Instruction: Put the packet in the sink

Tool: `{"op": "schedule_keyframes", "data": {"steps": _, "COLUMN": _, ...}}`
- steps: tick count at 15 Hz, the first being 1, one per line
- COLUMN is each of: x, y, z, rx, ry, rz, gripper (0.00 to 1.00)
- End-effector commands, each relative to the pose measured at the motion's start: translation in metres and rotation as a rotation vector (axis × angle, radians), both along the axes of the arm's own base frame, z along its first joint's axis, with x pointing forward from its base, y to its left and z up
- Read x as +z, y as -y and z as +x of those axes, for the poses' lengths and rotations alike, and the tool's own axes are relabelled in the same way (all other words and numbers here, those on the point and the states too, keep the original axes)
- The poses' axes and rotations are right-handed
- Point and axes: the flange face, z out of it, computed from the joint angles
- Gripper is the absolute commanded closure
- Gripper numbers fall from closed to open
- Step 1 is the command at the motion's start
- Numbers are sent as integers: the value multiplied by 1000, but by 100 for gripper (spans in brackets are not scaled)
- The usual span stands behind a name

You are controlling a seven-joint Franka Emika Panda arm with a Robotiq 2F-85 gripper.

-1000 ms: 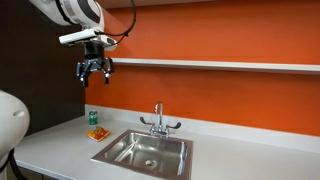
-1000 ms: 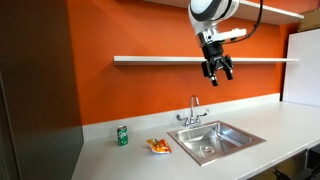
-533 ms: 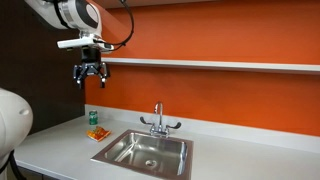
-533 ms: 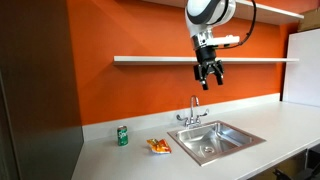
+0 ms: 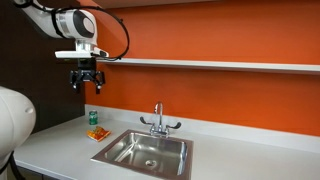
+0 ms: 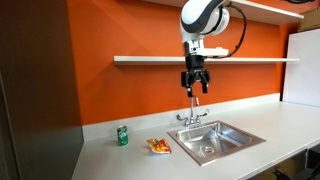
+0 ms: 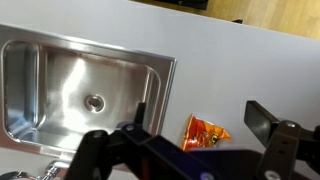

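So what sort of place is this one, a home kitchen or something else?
Probably an office or break-room kitchenette, though I can't be sure. A small stainless sink with a chrome faucet is set in a pale countertop, below a plain orange wall with two long shelves.

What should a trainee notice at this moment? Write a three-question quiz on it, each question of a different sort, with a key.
1. True or false: the packet lies inside the sink.
2. Which thing stands on the counter on the packet's far side from the sink? A) green can B) mug C) sponge
3. Fill in: the gripper hangs high above the counter, its jaws ____ and empty.

Key: 1 false, the packet is on the counter beside the sink; 2 A; 3 open.
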Motion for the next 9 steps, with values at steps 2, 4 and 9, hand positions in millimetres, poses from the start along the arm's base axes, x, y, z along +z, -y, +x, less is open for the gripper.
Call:
{"op": "schedule_keyframes", "data": {"steps": 2, "x": -34, "y": -22, "z": 20, "rx": 63, "ry": -6, "rz": 2, "gripper": 0}}
{"op": "schedule_keyframes", "data": {"steps": 4, "x": -54, "y": -29, "z": 30, "rx": 77, "ry": -17, "rz": -3, "gripper": 0}}
{"op": "schedule_keyframes", "data": {"steps": 9, "x": -107, "y": -44, "z": 60, "rx": 102, "ry": -33, "rz": -4, "gripper": 0}}
